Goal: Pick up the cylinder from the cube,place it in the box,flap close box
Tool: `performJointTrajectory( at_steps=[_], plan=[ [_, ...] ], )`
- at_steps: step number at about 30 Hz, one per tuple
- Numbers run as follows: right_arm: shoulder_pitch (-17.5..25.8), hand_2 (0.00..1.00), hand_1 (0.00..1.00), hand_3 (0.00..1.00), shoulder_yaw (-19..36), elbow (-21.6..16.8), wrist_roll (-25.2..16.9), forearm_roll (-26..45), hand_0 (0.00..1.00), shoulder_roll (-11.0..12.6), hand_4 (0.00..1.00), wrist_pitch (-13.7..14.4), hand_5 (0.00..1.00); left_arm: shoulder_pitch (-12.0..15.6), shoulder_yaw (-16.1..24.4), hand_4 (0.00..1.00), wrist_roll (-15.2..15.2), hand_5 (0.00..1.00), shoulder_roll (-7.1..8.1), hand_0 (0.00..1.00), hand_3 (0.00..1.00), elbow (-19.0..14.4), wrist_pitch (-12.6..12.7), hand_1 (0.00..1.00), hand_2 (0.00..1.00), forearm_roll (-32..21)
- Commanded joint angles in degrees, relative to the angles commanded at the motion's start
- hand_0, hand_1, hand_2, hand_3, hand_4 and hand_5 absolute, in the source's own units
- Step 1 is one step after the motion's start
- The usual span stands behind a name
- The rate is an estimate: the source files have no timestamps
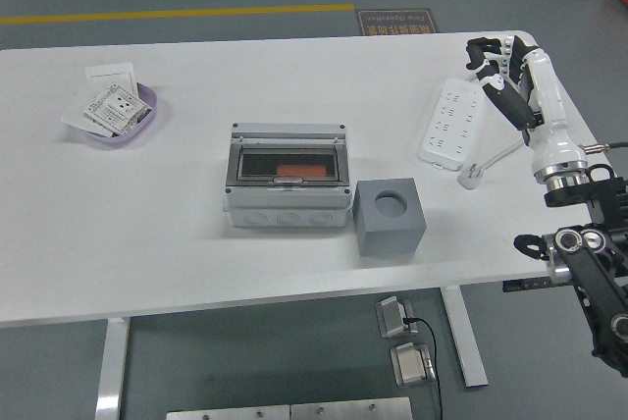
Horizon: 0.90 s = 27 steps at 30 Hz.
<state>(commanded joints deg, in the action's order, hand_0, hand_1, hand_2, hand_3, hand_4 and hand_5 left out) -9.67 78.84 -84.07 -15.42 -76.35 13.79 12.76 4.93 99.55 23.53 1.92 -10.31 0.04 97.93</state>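
Note:
A grey box [288,189] sits mid-table with its dark see-through flap lying shut; an orange shape [293,168] shows through the flap. Just right of it stands a grey cube [390,218] with a round hole in its top and nothing in the hole. My right hand [496,65], white with black fingertips, hangs over the table's far right edge, fingers half curled and holding nothing, well clear of the box and cube. No left arm shows.
A white power strip [451,128] with its plug and cable lies at the right, close under my hand. A purple dish [132,116] with white cards stands at the far left.

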Motion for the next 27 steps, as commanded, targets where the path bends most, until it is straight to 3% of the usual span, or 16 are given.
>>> performJointTrajectory(
  at_steps=[1,2,7,8,17,25,26,27],
  plan=[
    [0.46,0.618,0.563,0.610,0.42,0.03,-0.91,2.41,0.648,-0.10,0.771,-0.42,0.664,-0.01,0.31,0.716,0.12,0.478,-0.01,0.622,0.622,0.00,0.01,0.687,0.630,0.29],
    [0.91,0.734,0.729,0.774,0.83,0.08,-1.67,5.14,0.852,-0.25,0.922,-0.78,0.834,0.02,0.72,0.716,0.27,0.479,-0.01,0.629,0.622,0.00,0.00,0.687,0.630,0.71],
    [1.75,0.734,0.729,0.774,1.82,0.08,-3.16,13.75,0.852,-0.88,0.922,-1.68,0.834,0.24,1.76,0.716,0.68,0.479,0.07,0.629,0.622,0.00,-0.02,0.687,0.630,1.85],
    [1.79,0.830,0.816,0.903,1.94,0.07,-3.43,15.40,0.945,-0.99,0.986,-1.87,0.986,0.30,1.97,0.715,0.75,0.477,0.09,0.631,0.622,0.00,-0.03,0.687,0.630,2.09],
    [2.21,0.825,0.789,0.895,2.59,-0.29,-6.00,27.61,0.943,-1.57,0.985,-4.52,0.998,0.49,3.25,0.715,1.31,0.476,0.14,0.630,0.622,0.00,0.07,0.686,0.629,3.97],
    [2.25,0.796,0.765,0.867,3.45,-0.49,-5.85,29.89,0.947,-1.73,0.981,-5.13,0.998,0.45,3.15,0.715,1.33,0.477,0.01,0.631,0.622,0.00,0.00,0.684,0.628,3.85],
    [2.26,0.743,0.700,0.804,3.46,-0.50,-5.92,30.05,0.998,-1.75,0.978,-5.14,0.998,0.45,3.12,0.714,1.30,0.477,0.01,0.636,0.624,0.00,-0.01,0.682,0.628,3.83],
    [2.27,0.743,0.700,0.804,3.49,-0.53,-6.08,30.32,0.998,-1.77,0.978,-5.12,0.998,0.45,3.08,0.714,1.28,0.477,0.01,0.636,0.624,0.00,-0.02,0.682,0.628,3.77]
  ],
)
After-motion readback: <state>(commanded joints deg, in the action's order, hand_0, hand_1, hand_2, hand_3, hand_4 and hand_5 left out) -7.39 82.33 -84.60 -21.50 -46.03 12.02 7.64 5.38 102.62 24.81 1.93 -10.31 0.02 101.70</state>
